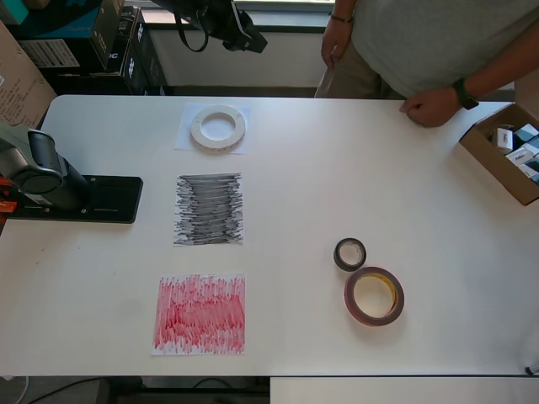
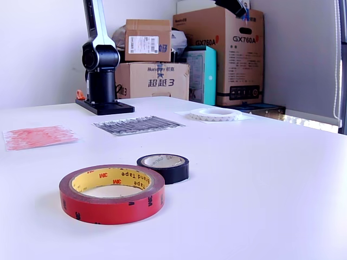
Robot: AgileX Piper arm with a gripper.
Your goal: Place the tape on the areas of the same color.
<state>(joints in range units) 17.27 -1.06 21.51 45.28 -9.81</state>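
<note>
The small black tape roll (image 1: 349,253) (image 2: 163,167) lies flat on the white table, right of centre in the overhead view. Touching or nearly touching it is the larger red roll (image 1: 374,295) (image 2: 112,194) with a yellowish core. A whitish roll (image 1: 218,127) (image 2: 216,114) rests on a white sheet at the far side. The black scribbled patch (image 1: 209,209) (image 2: 138,124) and the red patch (image 1: 200,314) (image 2: 38,136) are bare. My gripper (image 1: 226,25) (image 2: 235,7) hangs high above the whitish roll's end of the table, only partly in frame, its jaws unclear.
The arm's black base plate (image 1: 101,199) (image 2: 104,106) sits at the overhead view's left. A person's hand (image 1: 431,106) rests on the far edge. An open cardboard box (image 1: 505,151) with small items stands at the right edge. Cartons (image 2: 217,49) are stacked behind the table.
</note>
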